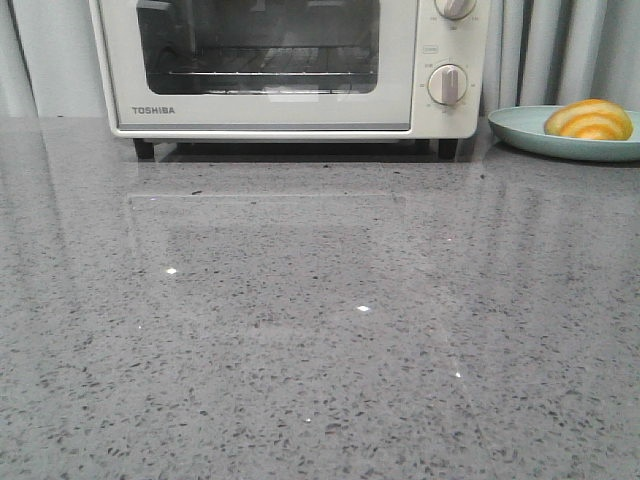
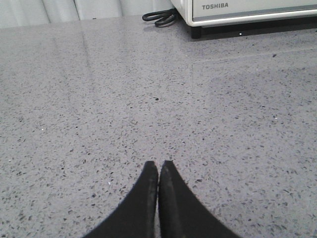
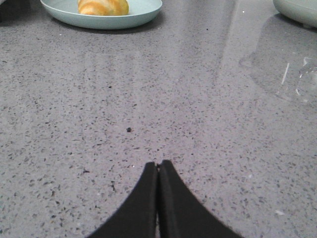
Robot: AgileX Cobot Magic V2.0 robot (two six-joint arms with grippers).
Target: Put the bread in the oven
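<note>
1. Left gripper: black fingers pressed together, tips meeting, nothing between them. It hangs over bare grey speckled counter.
2. Right gripper: same state, fingers closed tip to tip, nothing held, counter underneath.
3. Neither arm shows in the front view; only counter in the foreground there.
4. Small dark speck on the counter a little way ahead of the right gripper.
5. Bread: golden-orange roll with paler stripes, lying on a pale green plate. Plate sits on the counter at the far right, just beside the oven's right side. Well apart from both grippers.
6. Right wrist view has the same plate and bread at the far edge of the counter, ahead of the gripper and off to one side.
7. Oven: cream-white, TOSHIBA on the door, at the back of the counter. Door closed, wire rack visible through the glass. Two round knobs on its right panel.
8. Left wrist view catches the oven's lower corner plus a coiled black cable beside it.
9. Grey curtain behind everything.
</note>
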